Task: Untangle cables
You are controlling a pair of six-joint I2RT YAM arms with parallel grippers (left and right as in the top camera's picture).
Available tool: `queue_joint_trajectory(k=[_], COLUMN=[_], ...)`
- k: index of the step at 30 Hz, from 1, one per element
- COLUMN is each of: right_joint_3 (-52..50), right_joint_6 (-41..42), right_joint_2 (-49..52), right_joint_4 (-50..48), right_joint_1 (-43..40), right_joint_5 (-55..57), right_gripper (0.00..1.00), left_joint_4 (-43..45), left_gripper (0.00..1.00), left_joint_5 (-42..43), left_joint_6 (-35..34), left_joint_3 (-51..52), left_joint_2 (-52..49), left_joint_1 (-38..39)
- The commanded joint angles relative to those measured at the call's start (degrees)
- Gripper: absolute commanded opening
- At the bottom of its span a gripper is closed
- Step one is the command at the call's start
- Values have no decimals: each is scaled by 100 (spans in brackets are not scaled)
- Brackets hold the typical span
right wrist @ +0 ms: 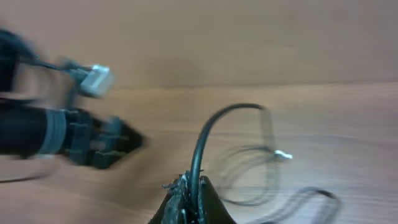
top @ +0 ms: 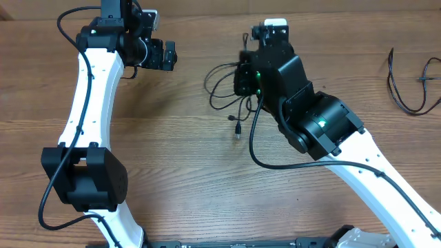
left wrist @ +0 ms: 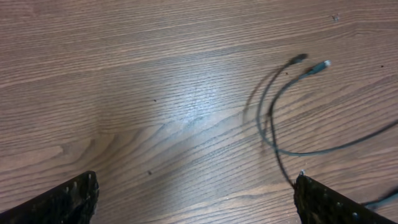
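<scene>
In right hand (right wrist: 189, 188), black cable (right wrist: 203, 140)

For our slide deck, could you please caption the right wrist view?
The right claw, shut on a black cable arching above the table.

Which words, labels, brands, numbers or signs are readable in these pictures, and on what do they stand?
None can be read. The white patch atop the right arm is too small to tell; the cables and the wooden table show no writing.
</scene>
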State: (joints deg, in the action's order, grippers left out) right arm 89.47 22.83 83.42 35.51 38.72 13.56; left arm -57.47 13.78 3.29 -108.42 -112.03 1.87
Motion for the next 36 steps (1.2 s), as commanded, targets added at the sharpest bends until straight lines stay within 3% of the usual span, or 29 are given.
queue_joint_trajectory(k=[1,9,24,27,29,32,34,36], right_joint_3=[61,61,61,61,61,61,61,61], right_joint_6=[-256,-358,-28,-31,-15,-9,155,446], right_joint_2=[-236,-295,-295,-293,-293,-293,-269,-238], right_joint_4=[-450,-831,-796,-782,-782,-780,-754,-662], right_joint_1=[11,4,-26,-28,-76,-238,-446,-708], right_joint_5=[-1209,-411,-903,-922,-914,-916,-916,-918], right_gripper=[4,4,4,4,4,4,4,4], left_joint_4=[9,9,9,-229,-522,-894,-1370,-1860], left_gripper=[100,100,100,100,100,100,100,100], left_joint_5=[70,68,101,601,1504,3150,4463,5156], left_joint_6=[-55,-55,-74,-592,-671,299,1674,2946], left_joint_3=[-79,-79,-79,-79,-79,-79,-79,-79], left_joint_2=[17,17,17,17,17,17,17,17], left_joint_1=[2,2,2,2,4,17,42,70])
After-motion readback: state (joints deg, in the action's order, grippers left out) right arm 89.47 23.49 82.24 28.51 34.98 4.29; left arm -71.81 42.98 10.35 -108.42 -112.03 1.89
